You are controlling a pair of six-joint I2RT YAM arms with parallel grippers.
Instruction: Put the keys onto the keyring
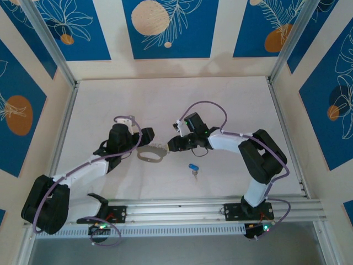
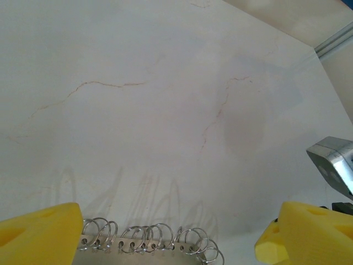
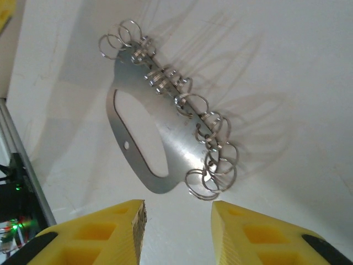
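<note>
Keyring (image 3: 165, 130) lies flat on the table (image 1: 220, 99), between the grippers. Left gripper (image 2: 175, 237), jaws wide, straddles its ringed edge; right gripper (image 3: 178, 221), jaws narrow and gripping nothing, sits just beside its other end. Small blue key (image 1: 193, 167) lies near the keyring, apart from it.

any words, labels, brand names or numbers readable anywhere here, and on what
No text can be read anywhere.
The keyring: bare metal, no engraving visible.
The blue key: too small to tell.
The wall panels: leaf and circle patterns, no lettering.
</note>
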